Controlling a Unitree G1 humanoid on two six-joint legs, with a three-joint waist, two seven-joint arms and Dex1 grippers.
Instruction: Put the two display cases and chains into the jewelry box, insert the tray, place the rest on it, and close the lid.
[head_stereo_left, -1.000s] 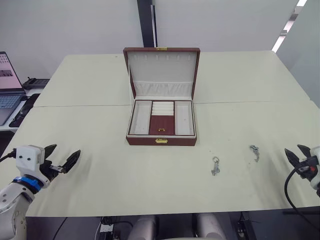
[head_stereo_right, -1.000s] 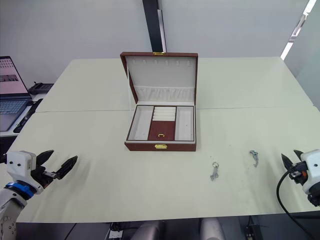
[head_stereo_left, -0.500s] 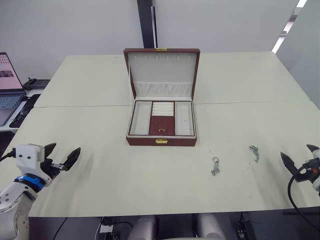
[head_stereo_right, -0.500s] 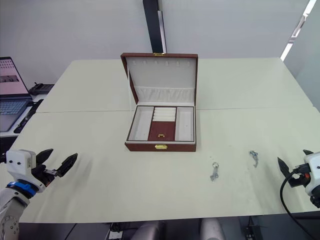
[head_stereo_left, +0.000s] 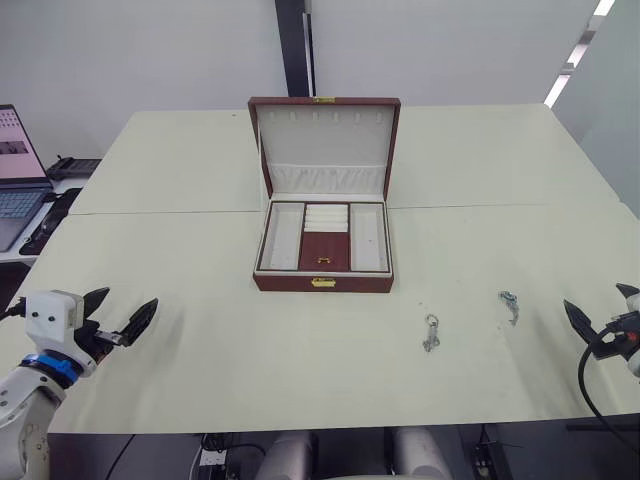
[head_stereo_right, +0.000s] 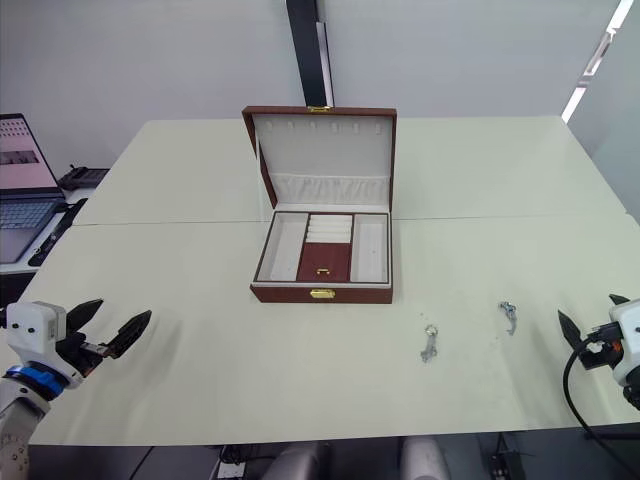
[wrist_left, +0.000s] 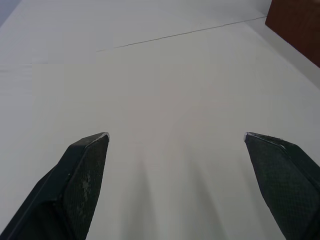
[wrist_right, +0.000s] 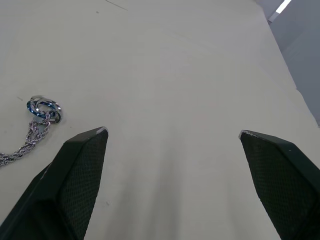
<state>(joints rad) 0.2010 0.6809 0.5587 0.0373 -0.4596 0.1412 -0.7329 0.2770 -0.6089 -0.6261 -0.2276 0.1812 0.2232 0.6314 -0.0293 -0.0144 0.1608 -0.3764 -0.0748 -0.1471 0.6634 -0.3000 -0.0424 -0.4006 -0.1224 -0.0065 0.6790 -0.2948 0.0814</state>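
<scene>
From the head view the jewelry box (head_stereo_left: 322, 250) is sitting open mid-bench with the tray (head_stereo_left: 323, 238) inside and two trinkets (head_stereo_left: 431, 332) lying right of it, while each wrist view is showing the left end effector (wrist_left: 176, 142) and right end effector (wrist_right: 172, 137) hanging released, empty.

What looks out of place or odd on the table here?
Nothing stands out. The jewelry box sits square with its lid up and the tray seated inside. Two silver trinkets lie loose on the table.
</scene>
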